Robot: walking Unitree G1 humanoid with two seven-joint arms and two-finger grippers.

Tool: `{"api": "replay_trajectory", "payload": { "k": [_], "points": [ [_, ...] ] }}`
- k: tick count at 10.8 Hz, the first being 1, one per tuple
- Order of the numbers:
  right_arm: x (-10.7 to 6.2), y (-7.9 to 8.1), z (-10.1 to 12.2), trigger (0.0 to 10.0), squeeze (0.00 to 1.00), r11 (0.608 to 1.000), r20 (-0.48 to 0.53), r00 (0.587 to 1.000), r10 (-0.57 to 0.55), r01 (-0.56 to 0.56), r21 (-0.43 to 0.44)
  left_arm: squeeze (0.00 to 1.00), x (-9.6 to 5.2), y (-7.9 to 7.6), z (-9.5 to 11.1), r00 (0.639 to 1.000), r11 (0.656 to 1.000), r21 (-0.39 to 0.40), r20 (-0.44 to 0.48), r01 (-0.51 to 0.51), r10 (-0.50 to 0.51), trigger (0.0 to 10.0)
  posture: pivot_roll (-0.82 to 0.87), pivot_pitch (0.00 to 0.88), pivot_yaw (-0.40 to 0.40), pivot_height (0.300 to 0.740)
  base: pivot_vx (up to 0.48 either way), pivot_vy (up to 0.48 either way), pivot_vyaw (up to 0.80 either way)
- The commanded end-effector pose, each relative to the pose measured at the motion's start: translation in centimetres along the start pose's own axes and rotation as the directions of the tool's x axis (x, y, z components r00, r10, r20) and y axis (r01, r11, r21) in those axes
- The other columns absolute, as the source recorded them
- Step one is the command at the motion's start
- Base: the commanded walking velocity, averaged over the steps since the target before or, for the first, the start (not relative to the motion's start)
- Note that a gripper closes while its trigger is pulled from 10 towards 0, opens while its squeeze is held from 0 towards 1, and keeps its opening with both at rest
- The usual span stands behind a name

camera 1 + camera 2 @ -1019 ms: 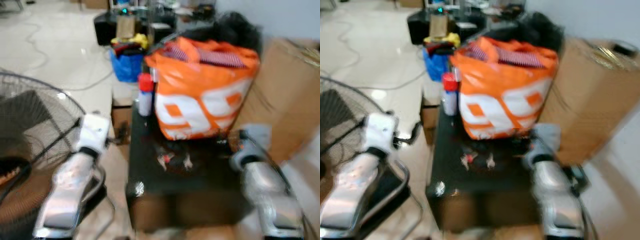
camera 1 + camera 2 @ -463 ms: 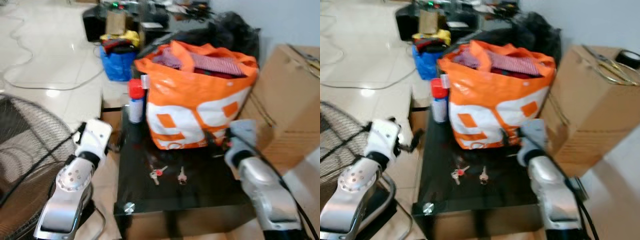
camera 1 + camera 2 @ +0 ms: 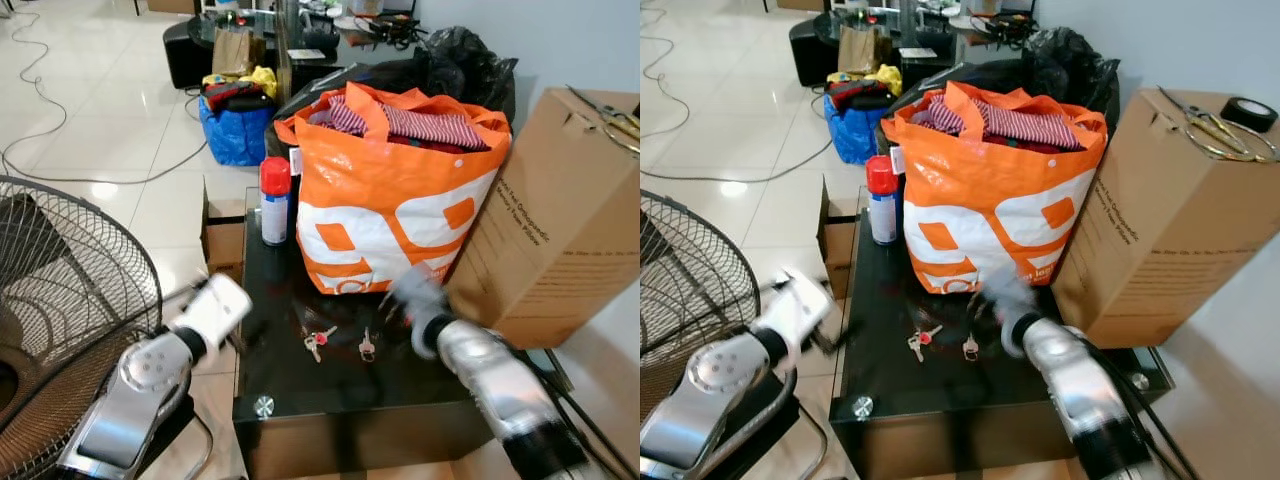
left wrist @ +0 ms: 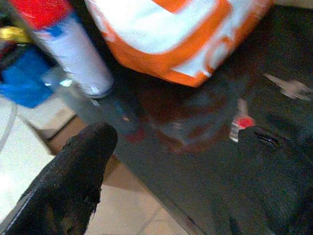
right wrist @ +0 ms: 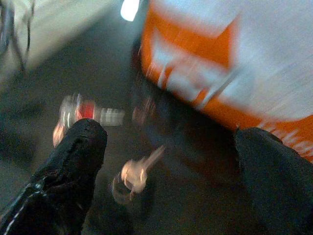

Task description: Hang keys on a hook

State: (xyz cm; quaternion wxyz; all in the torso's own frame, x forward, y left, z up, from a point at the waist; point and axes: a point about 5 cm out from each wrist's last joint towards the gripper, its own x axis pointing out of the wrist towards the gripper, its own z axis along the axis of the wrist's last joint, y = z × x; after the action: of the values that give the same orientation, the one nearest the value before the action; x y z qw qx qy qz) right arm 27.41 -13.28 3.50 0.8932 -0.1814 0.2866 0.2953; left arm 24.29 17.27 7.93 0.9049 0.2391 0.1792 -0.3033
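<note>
Two small sets of keys lie on the black glass table (image 3: 300, 395) in front of the orange bag. One has a red tag (image 3: 316, 340); the other is plain silver (image 3: 366, 346). My right gripper (image 5: 166, 156) hovers open just above them. Its view shows the red-tagged keys (image 5: 83, 111) and the silver key (image 5: 134, 174) between its fingers. In the left eye view its blurred arm (image 3: 470, 365) reaches in from the right. My left gripper (image 4: 176, 161) is open at the table's left edge, with the red-tagged keys (image 4: 240, 122) near one finger.
An orange bag (image 3: 400, 200) full of clothes stands at the back of the table, with a red-capped spray can (image 3: 274, 200) beside it. A cardboard box (image 3: 560, 220) stands on the right and a floor fan (image 3: 60, 300) on the left. Behind are a blue bag (image 3: 235, 130) and cables.
The camera has steadied and come closer. My right gripper has moved left over the keys. My left gripper has come in nearer the table's left edge. The keys have not moved.
</note>
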Motion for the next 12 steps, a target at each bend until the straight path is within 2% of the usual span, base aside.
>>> {"api": "replay_trajectory", "payload": {
  "k": [1, 2, 3, 4, 5, 6, 7, 8, 9, 10, 12],
  "points": [
    [0.4, 0.2, -1.1, 10.0, 1.0, 0.999, -0.056, 0.998, 0.015, -0.018, -0.047, 0.0, 0.0, -0.6, 0.2, 0.998, 0.998, 0.014, 0.009, 0.058, -0.058, 10.0, -0.04, 0.0, -0.089, 0.74, 0.0, 0.0, 0.0],
    [0.9, 0.5, -1.9, 10.0, 0.79, 0.998, -0.091, 0.995, 0.042, -0.046, -0.034, 0.0, -0.1, -1.1, 0.0, 0.994, 0.994, 0.017, 0.005, 0.109, -0.109, 10.0, -0.04, 0.009, -0.088, 0.74, 0.0, 0.0, 0.0],
    [1.4, 1.1, -2.5, 10.0, 0.0, 0.997, -0.114, 0.991, 0.065, -0.069, -0.03, 0.0, -0.4, -1.7, -0.5, 0.987, 0.987, 0.03, -0.022, 0.158, -0.158, 10.0, -0.05, 0.029, -0.087, 0.74, 0.0, 0.0, 0.0],
    [2.1, 1.4, -3.2, 10.0, 0.0, 0.996, -0.14, 0.988, 0.067, -0.075, -0.056, 0.0, -0.7, -2.6, -1.5, 0.97, 0.971, 0.061, -0.083, 0.233, -0.228, 10.0, -0.05, 0.042, -0.094, 0.74, 0.0, 0.0, 0.0],
    [2.4, 1.3, -3.1, 10.0, 0.0, 0.998, -0.128, 0.991, 0.047, -0.051, -0.031, 0.0, -0.9, -2.6, -1.7, 0.969, 0.968, 0.075, -0.09, 0.239, -0.232, 10.0, -0.04, 0.058, -0.103, 0.74, 0.0, 0.0, 0.0],
    [2.8, 1.1, -2.9, 5.8, 0.0, 1.0, -0.105, 0.994, 0.016, -0.014, 0.012, 0.0, -1.1, -2.3, -1.4, 0.975, 0.973, 0.081, -0.068, 0.217, -0.212, 10.0, -0.04, 0.067, -0.109, 0.74, 0.0, 0.0, 0.0],
    [3.1, 1.3, -3.0, 4.4, 0.0, 1.0, -0.099, 0.995, 0.014, -0.012, 0.018, 0.0, -1.2, -2.1, -1.3, 0.975, 0.973, 0.082, -0.063, 0.217, -0.213, 10.0, -0.03, 0.075, -0.116, 0.74, 0.0, 0.0, 0.0],
    [3.3, 1.6, -3.0, 4.1, 0.0, 1.0, -0.096, 0.995, 0.018, -0.017, 0.011, 0.0, -1.3, -2.1, -1.1, 0.975, 0.971, 0.089, -0.06, 0.22, -0.215, 10.0, -0.02, 0.083, -0.117, 0.74, 0.0, 0.0, 0.0],
    [3.6, 1.7, -3.2, 2.5, 0.0, 1.0, -0.106, 0.994, -0.002, 0.004, 0.014, 0.0, -1.6, -2.2, -1.2, 0.972, 0.969, 0.087, -0.062, 0.23, -0.225, 10.0, -0.02, 0.093, -0.116, 0.74, 0.0, 0.0, 0.0],
    [3.8, 1.7, -3.6, 0.0, 0.0, 1.0, -0.133, 0.991, -0.025, 0.025, 0.001, 0.0, -1.9, -2.4, -1.4, 0.97, 0.967, 0.09, -0.069, 0.239, -0.233, 10.0, -0.02, 0.097, -0.115, 0.74, 0.0, 0.0, 0.0],
    [3.8, 1.8, -3.9, 0.0, 0.0, 1.0, -0.143, 0.99, -0.011, 0.013, 0.012, 0.0, -2.1, -2.8, -1.4, 0.967, 0.965, 0.082, -0.07, 0.25, -0.245, 10.0, -0.02, 0.105, -0.111, 0.74, 0.0, 0.0, 0.0]
  ]
}}
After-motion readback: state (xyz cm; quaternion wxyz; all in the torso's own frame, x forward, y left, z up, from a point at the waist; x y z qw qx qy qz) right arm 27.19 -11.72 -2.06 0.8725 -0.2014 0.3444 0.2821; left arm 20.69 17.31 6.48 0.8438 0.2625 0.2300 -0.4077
